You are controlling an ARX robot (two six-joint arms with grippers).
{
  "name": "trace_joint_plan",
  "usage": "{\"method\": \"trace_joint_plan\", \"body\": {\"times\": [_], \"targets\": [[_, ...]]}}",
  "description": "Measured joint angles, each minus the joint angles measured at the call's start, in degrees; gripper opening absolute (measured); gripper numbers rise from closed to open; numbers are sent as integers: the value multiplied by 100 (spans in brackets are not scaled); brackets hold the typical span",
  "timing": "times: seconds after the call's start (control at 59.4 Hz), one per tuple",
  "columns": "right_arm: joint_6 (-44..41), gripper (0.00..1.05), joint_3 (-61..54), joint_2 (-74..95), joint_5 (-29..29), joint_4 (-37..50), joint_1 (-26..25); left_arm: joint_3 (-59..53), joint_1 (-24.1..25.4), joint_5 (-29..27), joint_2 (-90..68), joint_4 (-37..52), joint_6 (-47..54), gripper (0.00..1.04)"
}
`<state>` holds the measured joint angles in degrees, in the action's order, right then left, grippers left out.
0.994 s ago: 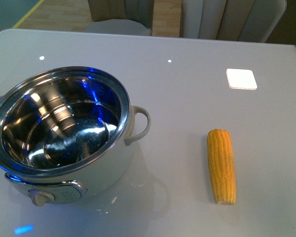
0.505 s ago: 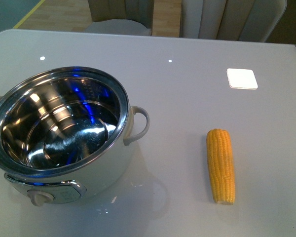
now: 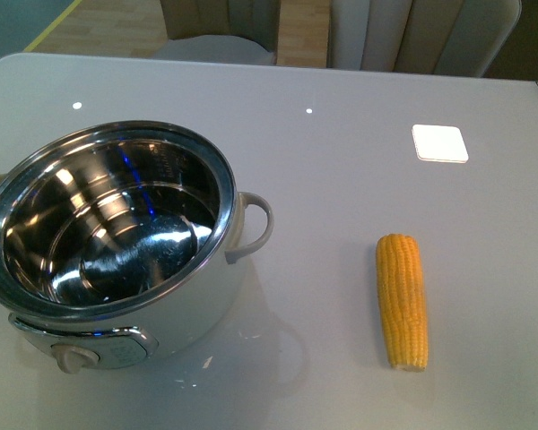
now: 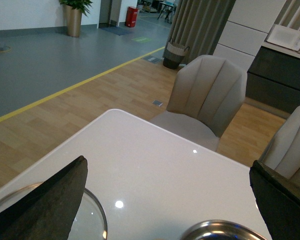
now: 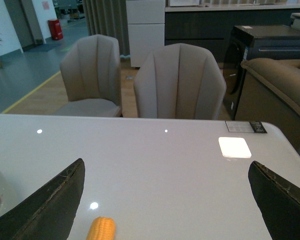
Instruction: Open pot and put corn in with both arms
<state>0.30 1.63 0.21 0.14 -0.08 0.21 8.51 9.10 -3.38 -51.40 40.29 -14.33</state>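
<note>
Pot open; corn not yet loaded.
The pot is uncovered and empty, and its lid is set down nearby. The corn lies untouched at the pot's 3 o'clock, well apart. Left gripper and right gripper jaws are spread apart.

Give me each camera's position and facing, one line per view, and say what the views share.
Front view: on the robot's body, looking down at the table, open pot left, corn right; no arm shows.
Left wrist view: on the left arm, facing across the table to chairs; left gripper fingers spread wide; pot rim just in view.
Right wrist view: on the right arm, facing chairs; right gripper fingers spread wide; corn tip in view.
Shared: front and right wrist both show the corn and white square.
</note>
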Motion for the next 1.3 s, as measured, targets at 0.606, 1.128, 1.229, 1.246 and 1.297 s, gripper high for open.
{"method": "trace_joint_plan", "body": {"times": [0.606, 1.128, 1.229, 1.246, 1.297], "targets": [[0, 96, 0, 0, -2, 0, 0, -780, -890, 372, 1902, -874, 1353, 16], [0, 96, 0, 0, 0, 0, 0, -780, -896, 337, 3399, -2295, 1368, 3], [0, 96, 0, 0, 0, 0, 0, -780, -896, 334, 3606, -2487, 1370, 3], [0, 96, 0, 0, 0, 0, 0, -780, -896, 334, 3641, -2524, 1368, 3], [0, 96, 0, 0, 0, 0, 0, -780, -896, 334, 3724, -2614, 1370, 3]]}}
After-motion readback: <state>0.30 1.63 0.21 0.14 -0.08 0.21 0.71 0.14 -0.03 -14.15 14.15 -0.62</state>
